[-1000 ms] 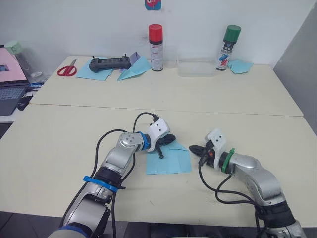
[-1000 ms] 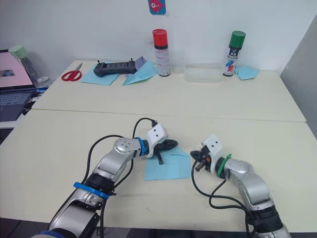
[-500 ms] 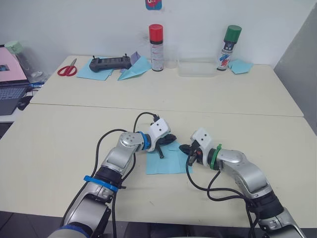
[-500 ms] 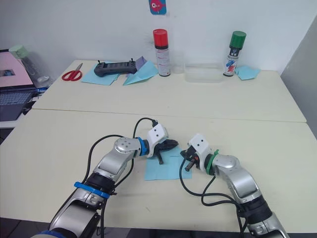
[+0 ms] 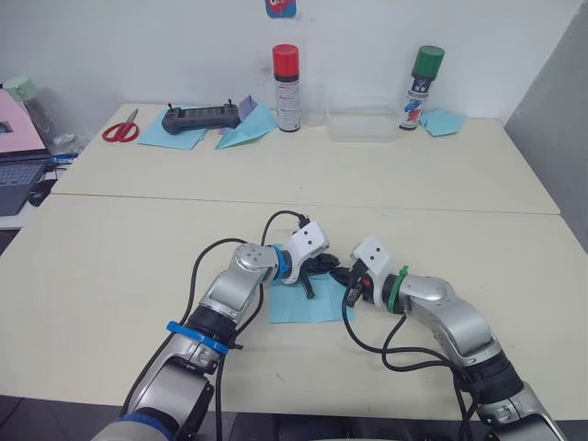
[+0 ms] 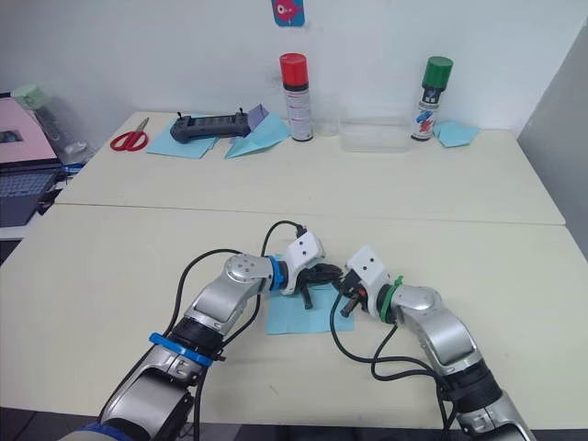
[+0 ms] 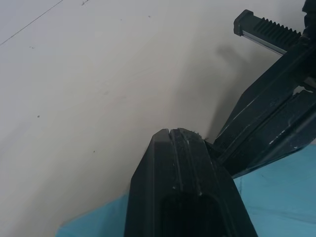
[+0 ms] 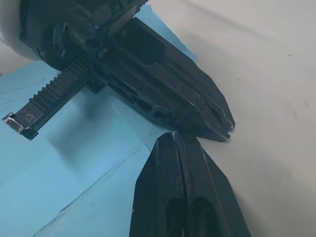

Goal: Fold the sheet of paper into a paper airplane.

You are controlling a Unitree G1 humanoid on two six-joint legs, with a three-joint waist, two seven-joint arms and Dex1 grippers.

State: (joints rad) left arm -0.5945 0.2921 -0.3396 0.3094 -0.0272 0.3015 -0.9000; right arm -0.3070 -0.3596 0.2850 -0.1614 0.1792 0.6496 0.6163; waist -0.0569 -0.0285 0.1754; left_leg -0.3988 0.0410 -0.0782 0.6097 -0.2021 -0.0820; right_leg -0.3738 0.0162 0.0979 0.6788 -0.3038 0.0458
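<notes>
A pale table [image 5: 110, 266] fills the scene, joined along its far edge to a second table that runs to a white wall. Both robot arms reach inward and meet over the sheet of paper [image 5: 299, 306], which lies flat near the table's front edge, a light blue sheet with faint creases and its far right corner folded in, so the airplane's first folds are under way.

The left gripper [image 5: 321, 267] comes in from the left and the right gripper [image 5: 344, 278] from the right, their tips nearly touching over the sheet's far right corner. Both pairs of black fingers are pressed together with nothing between them. The right wrist view shows the right gripper's fingers [image 8: 173, 197] resting on the blue paper beside the left gripper's closed tips at the paper's edge. They seem placed to press or work that corner rather than lift it.

Along the back sit a black controller [image 5: 199, 117] on blue paper, red-handled scissors [image 5: 119, 132], a light blue paper dart [image 5: 243, 134], a red-capped spray can [image 5: 286, 75], a clear container [image 5: 363, 124] and a green-capped spray can [image 5: 420, 76].
</notes>
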